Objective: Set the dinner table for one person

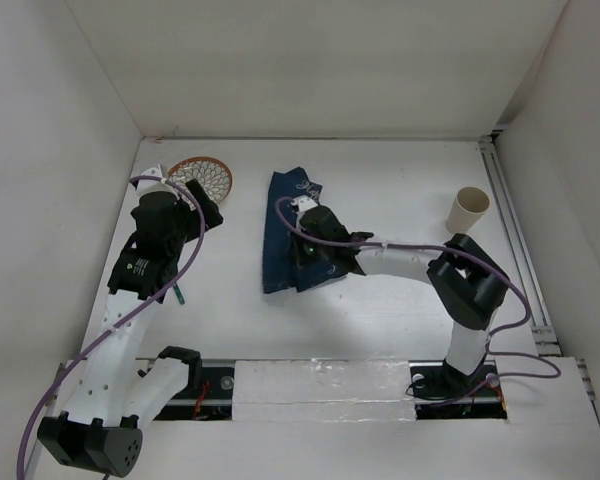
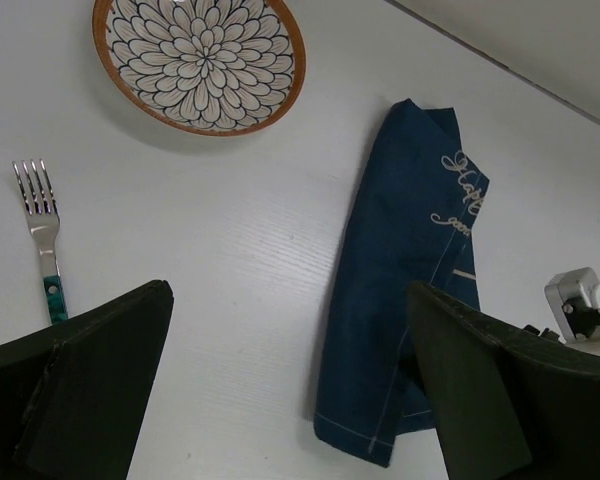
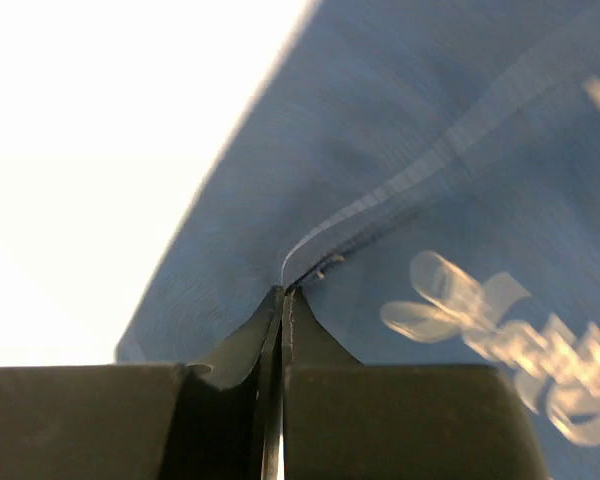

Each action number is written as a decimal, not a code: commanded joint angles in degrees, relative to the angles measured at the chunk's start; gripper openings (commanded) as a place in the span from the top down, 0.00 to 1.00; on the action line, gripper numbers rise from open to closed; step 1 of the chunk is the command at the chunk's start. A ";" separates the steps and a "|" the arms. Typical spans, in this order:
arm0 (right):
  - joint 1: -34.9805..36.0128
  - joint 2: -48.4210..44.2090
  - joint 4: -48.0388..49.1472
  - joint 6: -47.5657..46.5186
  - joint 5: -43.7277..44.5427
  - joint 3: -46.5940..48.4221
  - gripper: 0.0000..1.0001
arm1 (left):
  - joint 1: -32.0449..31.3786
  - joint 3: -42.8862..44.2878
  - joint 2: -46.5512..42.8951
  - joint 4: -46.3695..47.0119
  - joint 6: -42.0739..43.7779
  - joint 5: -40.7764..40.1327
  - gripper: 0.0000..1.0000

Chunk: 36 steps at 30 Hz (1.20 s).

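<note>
The navy blue placemat [image 1: 288, 235] lies folded and bunched on the white dinner table [image 1: 400, 170], left of centre. My right gripper [image 1: 308, 238] sits on it, shut on a fold of the blue cloth [image 3: 400, 150]; its jaws [image 3: 282, 292] are pressed together. A patterned plate [image 1: 201, 177] with an orange rim lies at the far left, also seen in the left wrist view [image 2: 198, 60]. My left gripper [image 1: 202, 212] hovers just near of the plate, open and empty [image 2: 288, 290]. A fork [image 2: 42, 225] with a teal handle lies left of it.
A cream cup [image 1: 469, 208] stands upright at the far right. White walls close in the table on the left, back and right. The fork's teal handle [image 1: 179, 293] peeks out beside the left arm. The right gripper's white camera housing [image 2: 580, 305] shows beside the placemat [image 2: 405, 290].
</note>
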 commanded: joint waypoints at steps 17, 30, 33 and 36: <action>10.57 9.51 -0.15 -9.59 -7.93 22.84 0.00 | 0.17 1.19 -1.66 -1.70 -2.56 -6.31 0.00; 10.57 7.64 -14.64 -8.26 17.66 18.25 0.03 | 0.17 -5.90 0.63 3.82 -9.83 12.75 0.00; 9.34 9.75 -15.70 -7.73 17.66 19.65 0.09 | 0.17 -9.87 3.78 4.63 -13.54 12.68 0.00; 8.81 11.50 -16.23 -7.73 18.28 21.06 0.18 | 0.17 -13.21 7.73 6.04 -16.88 11.19 0.00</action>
